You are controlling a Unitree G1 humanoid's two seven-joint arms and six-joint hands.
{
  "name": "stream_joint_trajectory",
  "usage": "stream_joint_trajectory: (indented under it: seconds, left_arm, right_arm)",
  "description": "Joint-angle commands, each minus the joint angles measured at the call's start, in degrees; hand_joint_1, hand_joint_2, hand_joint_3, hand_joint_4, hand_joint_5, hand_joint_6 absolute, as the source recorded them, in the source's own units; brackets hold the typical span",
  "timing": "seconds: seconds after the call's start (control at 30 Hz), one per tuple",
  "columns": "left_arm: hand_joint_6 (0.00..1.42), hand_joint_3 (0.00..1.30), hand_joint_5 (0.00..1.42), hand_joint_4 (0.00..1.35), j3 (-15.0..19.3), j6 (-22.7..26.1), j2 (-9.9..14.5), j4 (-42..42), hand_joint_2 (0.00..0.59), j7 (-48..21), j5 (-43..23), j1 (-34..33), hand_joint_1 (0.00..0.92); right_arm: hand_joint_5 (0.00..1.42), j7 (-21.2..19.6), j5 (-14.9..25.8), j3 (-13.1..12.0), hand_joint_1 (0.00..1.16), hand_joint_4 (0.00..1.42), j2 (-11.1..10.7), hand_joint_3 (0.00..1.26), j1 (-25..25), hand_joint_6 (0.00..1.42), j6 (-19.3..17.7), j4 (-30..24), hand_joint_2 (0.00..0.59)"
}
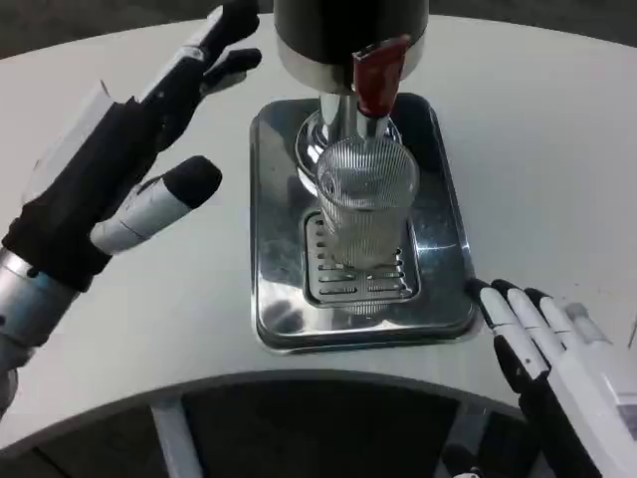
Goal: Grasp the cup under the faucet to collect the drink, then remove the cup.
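Note:
A clear ribbed cup (pixel 365 202) stands upright on the grate of a shiny steel drip tray (pixel 274 299), right below the red-handled faucet (pixel 378 75) of a dark dispenser (pixel 348 30). My left hand (pixel 119 164) hovers left of the tray, raised, its fingers spread and reaching toward the dispenser, holding nothing. Near the table's front edge, off the tray's front right corner, my right hand (pixel 552 358) hovers with fingers extended and nothing in it. Whether the cup has liquid in it I cannot make out.
The white round table (pixel 537 149) stretches to the right and left of the tray. Its front edge curves just below the tray, with a dark floor and frame beneath.

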Motion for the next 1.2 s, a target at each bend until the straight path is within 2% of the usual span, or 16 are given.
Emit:
stream_joint_trajectory:
  seconds: [0.03,0.23,0.47,0.73,1.2]
  left_arm:
    - [0.05,0.03,0.08,0.0,1.3,3.6,1.6,-2.0,0.0,-7.7,-5.6,-2.0,0.0]
    - [0.02,0.0,0.06,0.0,1.6,9.5,1.3,-0.7,0.0,-16.5,-11.0,-7.4,0.0]
    - [0.01,0.0,0.05,0.0,1.7,15.1,-0.8,2.9,0.0,-22.8,-13.2,-14.7,0.0]
    - [0.01,0.0,0.05,0.0,1.4,17.3,-4.0,7.5,0.0,-25.7,-12.7,-20.2,0.0]
    - [0.03,0.01,0.06,0.0,0.0,18.3,-9.7,16.5,0.0,-28.9,-10.3,-28.3,0.0]
  right_arm:
    - [0.0,0.0,-1.2,1.1,0.82,0.0,0.7,0.02,0.8,0.0,-0.1,-0.4,0.317]
    - [0.0,-0.3,-2.1,2.0,0.82,0.0,1.2,0.02,1.9,0.0,-0.2,-0.9,0.316]
    - [0.0,-0.9,-2.7,2.7,0.82,0.0,1.6,0.02,3.3,0.0,-0.5,-1.5,0.316]
    - [0.0,-1.6,-3.0,2.9,0.82,0.0,2.2,0.02,4.9,0.0,-0.8,-2.2,0.316]
    - [0.0,-2.1,-2.3,2.3,0.82,0.0,2.2,0.02,5.4,0.0,-0.8,-2.5,0.32]
